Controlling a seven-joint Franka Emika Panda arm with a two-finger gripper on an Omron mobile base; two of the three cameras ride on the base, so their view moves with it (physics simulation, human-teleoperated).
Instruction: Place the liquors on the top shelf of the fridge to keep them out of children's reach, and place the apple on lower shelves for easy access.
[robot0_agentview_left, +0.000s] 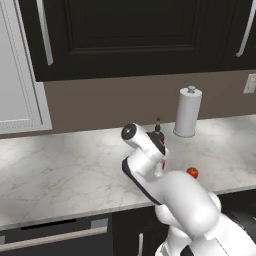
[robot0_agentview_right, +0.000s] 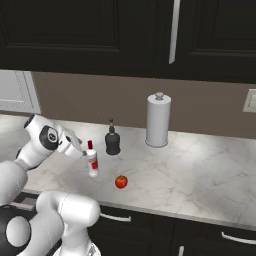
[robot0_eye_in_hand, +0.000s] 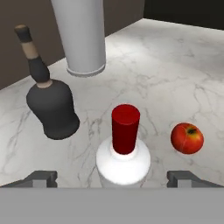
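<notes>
Both liquors stand upright on the marble counter (robot0_agentview_right: 200, 165). The slim white bottle (robot0_eye_in_hand: 124, 151) with the red cap is right in front of my gripper (robot0_eye_in_hand: 113, 179), which is open, its fingertips (robot0_eye_in_hand: 41, 178) wide apart on either side of the bottle and not touching it. In the right base view the gripper (robot0_agentview_right: 80, 150) hovers just left of this bottle's (robot0_agentview_right: 92, 162) cap. The squat dark bottle (robot0_eye_in_hand: 51, 105) (robot0_agentview_right: 112, 141) stands a little further back. The small red apple (robot0_eye_in_hand: 187, 138) (robot0_agentview_right: 121, 182) (robot0_agentview_left: 192, 173) lies beside the white bottle, near the counter's front. The fridge and its shelves are out of view.
A tall white paper towel roll (robot0_agentview_right: 158, 120) (robot0_agentview_left: 188, 112) stands at the back by the brown wall. Black cabinets (robot0_agentview_right: 100, 30) hang over the counter, with drawers (robot0_agentview_left: 55, 235) below its front edge. A white-framed panel (robot0_agentview_left: 15, 65) sits at the far left.
</notes>
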